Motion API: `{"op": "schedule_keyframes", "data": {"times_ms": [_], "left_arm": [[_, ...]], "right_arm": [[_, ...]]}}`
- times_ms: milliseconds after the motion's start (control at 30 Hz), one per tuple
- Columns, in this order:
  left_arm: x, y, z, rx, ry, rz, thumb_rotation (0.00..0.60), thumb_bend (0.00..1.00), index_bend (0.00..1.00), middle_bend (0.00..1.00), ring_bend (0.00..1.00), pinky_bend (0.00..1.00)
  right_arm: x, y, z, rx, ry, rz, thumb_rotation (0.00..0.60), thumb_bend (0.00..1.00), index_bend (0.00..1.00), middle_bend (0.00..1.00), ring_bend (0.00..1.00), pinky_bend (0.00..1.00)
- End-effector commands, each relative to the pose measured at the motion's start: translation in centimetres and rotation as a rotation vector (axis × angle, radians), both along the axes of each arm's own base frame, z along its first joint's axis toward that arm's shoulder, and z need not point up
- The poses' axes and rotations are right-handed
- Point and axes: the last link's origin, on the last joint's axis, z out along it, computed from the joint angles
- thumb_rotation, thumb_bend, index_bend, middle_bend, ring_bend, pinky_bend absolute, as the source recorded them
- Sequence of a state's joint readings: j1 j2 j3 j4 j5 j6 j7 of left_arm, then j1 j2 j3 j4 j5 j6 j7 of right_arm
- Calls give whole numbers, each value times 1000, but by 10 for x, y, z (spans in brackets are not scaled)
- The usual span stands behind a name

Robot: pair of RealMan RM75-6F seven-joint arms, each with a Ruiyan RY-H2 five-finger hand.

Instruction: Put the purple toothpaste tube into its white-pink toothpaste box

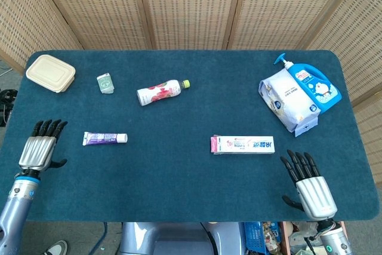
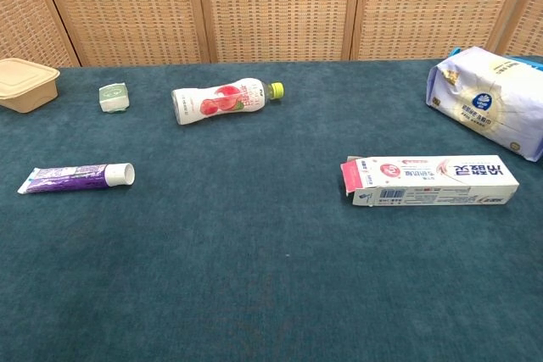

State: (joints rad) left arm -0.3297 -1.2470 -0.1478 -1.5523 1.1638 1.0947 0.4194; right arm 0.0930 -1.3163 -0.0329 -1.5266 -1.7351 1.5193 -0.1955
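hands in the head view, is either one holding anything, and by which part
Nothing is held. The left hand and right hand hover empty, fingers apart.

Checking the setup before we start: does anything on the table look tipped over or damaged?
The drink bottle lies on its side. The toothpaste box lies flat with its left end flaps open. Nothing looks spilled or damaged.

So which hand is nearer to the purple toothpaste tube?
Left. The left hand is just beside the purple toothpaste tube, on its left; the right hand is far across the table, past the toothpaste box.
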Motion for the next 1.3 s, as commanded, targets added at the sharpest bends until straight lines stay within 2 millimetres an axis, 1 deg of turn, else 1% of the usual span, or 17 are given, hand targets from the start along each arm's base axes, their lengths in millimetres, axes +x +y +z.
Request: {"op": "schedule_keyframes", "data": {"times_ms": [33,233,367,700,900,1033,1200,1300], "left_arm": [[4,14,-8,-20,36,11,600,199,134,115,0,0],[10,25,-27,-63,68,38,600,206,163,123,0,0],[18,34,-41,-87,83,49,600,212,176,135,0,0],[27,52,-64,-99,109,79,600,214,202,145,0,0],[39,56,-81,-109,103,68,600,226,223,154,0,0],[41,57,-88,-105,104,66,600,230,249,170,0,0],[42,57,-92,-101,100,69,600,238,296,198,0,0],[41,57,-94,-93,97,71,600,271,329,216,0,0]], "right_arm": [[0,0,0,-1,0,-1,600,0,10,0,0,0],[-1,-1,0,1,0,-3,600,0,11,0,0,0],[-2,-2,0,-2,-3,-5,600,0,11,0,0,0],[-2,-2,-2,5,-3,-5,600,0,11,0,0,0],[-3,-2,-3,8,2,-9,600,0,12,0,0,0],[-3,-3,-2,6,-2,-9,600,0,12,0,0,0],[-3,-3,-1,2,-7,-8,600,0,12,0,0,0],[-3,-3,-1,2,-9,-7,600,0,12,0,0,0]]}}
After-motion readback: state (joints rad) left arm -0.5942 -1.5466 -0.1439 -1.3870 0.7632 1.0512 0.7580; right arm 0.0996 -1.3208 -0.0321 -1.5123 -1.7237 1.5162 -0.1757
